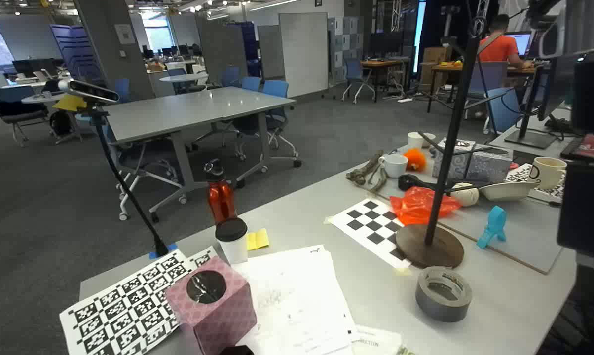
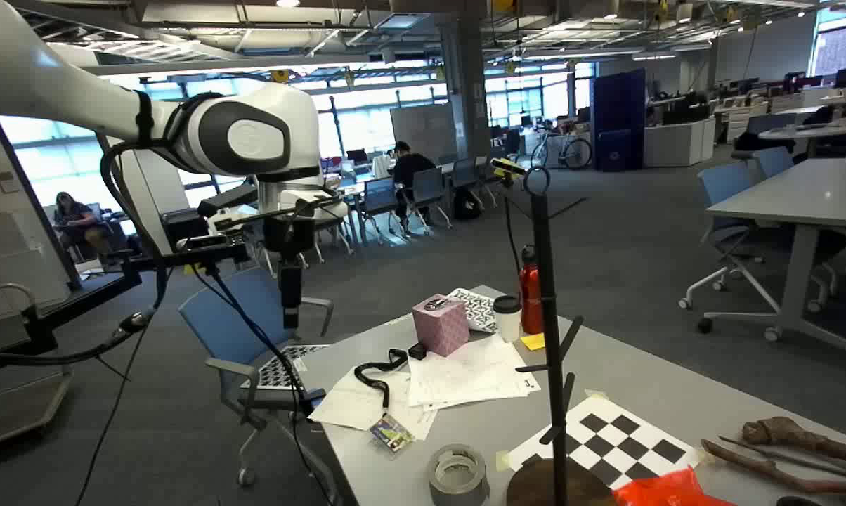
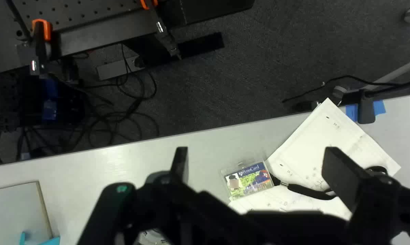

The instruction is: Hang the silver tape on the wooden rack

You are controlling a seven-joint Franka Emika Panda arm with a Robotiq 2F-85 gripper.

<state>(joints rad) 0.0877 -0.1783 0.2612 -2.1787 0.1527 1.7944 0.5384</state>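
The silver tape is a grey roll lying flat on the table, close in front of the wooden rack. It also shows in an exterior view, and a sliver of it shows behind my gripper in the wrist view. The wooden rack stands upright, a dark pole with side pegs on a round brown base; it also shows in an exterior view and is out of the wrist view. My gripper is open and empty, fingers wide apart. In an exterior view it points down, high and apart from the tape and rack.
An ID card with black lanyard lies on papers below my gripper. A pink tissue box, a white cup and a red bottle stand farther along. Orange-red plastic and a blue clip lie near the rack.
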